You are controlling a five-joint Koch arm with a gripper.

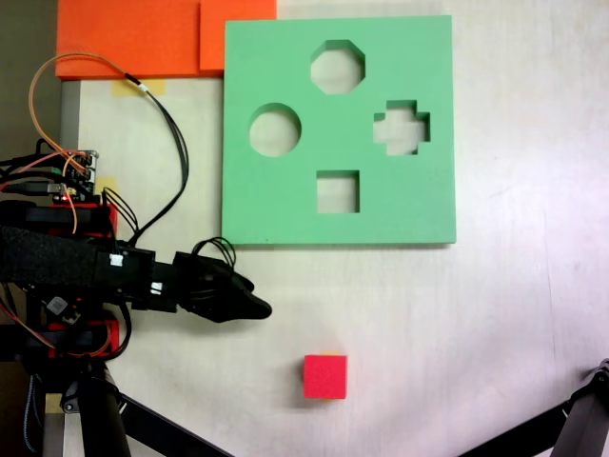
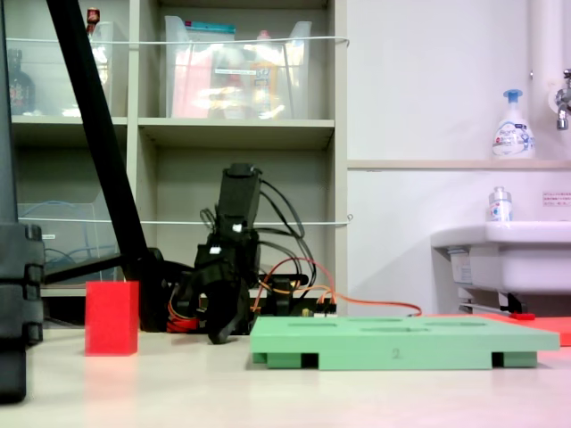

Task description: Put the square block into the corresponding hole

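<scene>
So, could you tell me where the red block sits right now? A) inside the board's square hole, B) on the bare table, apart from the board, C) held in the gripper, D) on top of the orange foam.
B: in a fixed view the red block rests on the table, clear of the green board and its square hole, with the gripper off to its side.

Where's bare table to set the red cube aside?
Free: right of the small red foam cube, below the flat green foam board, and right of that board. Crowded: the left side, with the gripper, black cables and orange foam sheets.
</scene>
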